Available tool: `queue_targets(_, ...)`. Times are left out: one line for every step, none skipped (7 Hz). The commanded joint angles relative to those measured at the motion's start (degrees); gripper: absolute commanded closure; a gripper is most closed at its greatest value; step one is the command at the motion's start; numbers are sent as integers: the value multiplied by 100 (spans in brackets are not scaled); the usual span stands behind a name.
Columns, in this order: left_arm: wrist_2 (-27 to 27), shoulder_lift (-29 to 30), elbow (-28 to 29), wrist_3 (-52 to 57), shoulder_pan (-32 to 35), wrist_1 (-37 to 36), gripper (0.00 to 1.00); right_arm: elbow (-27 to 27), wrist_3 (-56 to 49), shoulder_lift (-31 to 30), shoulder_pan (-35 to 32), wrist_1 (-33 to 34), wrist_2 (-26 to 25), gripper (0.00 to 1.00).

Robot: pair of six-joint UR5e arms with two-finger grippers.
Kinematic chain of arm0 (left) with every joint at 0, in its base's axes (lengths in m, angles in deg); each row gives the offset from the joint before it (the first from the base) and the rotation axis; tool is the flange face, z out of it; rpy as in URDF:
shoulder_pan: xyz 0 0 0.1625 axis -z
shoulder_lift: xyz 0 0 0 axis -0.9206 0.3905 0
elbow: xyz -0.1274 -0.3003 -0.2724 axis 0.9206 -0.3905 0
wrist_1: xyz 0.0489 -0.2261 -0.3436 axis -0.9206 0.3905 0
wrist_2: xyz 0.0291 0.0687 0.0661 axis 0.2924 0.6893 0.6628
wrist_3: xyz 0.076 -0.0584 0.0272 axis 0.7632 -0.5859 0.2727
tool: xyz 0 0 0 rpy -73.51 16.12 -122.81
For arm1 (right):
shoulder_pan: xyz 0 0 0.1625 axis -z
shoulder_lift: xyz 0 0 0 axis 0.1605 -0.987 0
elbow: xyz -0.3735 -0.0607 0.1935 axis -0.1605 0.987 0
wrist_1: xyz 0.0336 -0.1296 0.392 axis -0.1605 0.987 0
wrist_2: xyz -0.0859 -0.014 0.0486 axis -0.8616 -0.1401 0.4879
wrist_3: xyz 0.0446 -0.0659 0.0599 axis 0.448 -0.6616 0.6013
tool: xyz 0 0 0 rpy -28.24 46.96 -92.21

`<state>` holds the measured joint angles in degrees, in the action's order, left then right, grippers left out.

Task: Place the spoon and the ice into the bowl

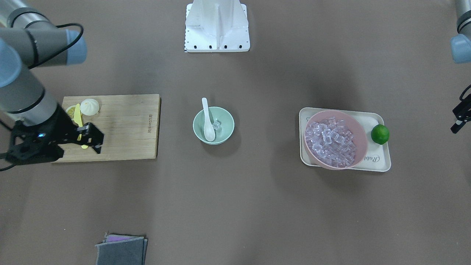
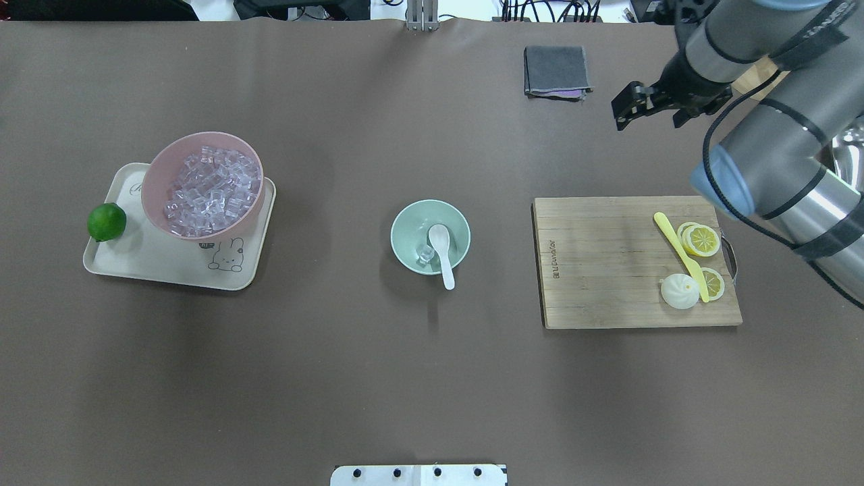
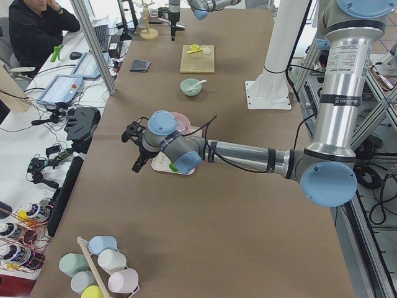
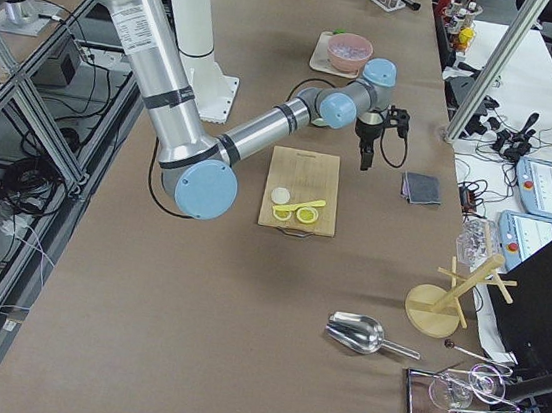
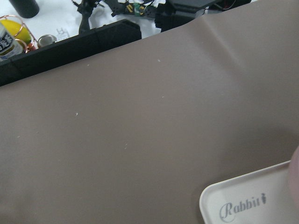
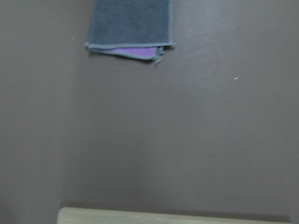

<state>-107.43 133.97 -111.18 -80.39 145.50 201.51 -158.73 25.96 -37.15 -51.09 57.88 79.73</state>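
Observation:
The white spoon (image 1: pixel 208 121) lies in the mint-green bowl (image 1: pixel 225 133) at the table's middle, scoop down inside and handle over the rim. One clear ice cube (image 1: pixel 216 124) sits in the bowl beside the scoop. In the overhead view the spoon (image 2: pixel 442 251), cube (image 2: pixel 426 254) and bowl (image 2: pixel 405 228) show the same. More ice (image 1: pixel 331 141) fills the pink bowl (image 1: pixel 363 137). My right gripper (image 1: pixel 92 139) hovers open and empty beside the cutting board, on the cloth's side. My left gripper (image 1: pixel 459 117) is open and empty, beyond the tray's outer side.
The pink bowl stands on a cream tray (image 1: pixel 379 159) with a lime (image 1: pixel 380 134). A wooden cutting board (image 1: pixel 125 125) holds a yellow knife (image 2: pixel 678 253), lemon slices and a white bun (image 1: pixel 90 106). A folded grey cloth (image 2: pixel 555 71) lies at the far edge.

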Motion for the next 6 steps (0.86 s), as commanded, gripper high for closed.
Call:
queue_targets(3,-417,145,2,44,102,2,365,-1934,-804,-960,-160,460,0)
queue_targets(-33,-637,145,2,192,102,2,322,-2859,-1489,-1347,-212,662,0)
queue_targets(-250,-891,119,2,333,102,2,356,-3216,-1913,-1803,-195,838,0)
queue_targets(-575,-981,128,2,534,24,2,356,-3307,-2231,-2191,-178,952,0)
queue_targets(-621,-965,41,2,754,-272,2,339,-3368,-2469,-2369,-160,962,0)
queue_targets(-900,-990,-178,2,895,-554,2,426,-3378,-2550,-2379,-151,945,0)
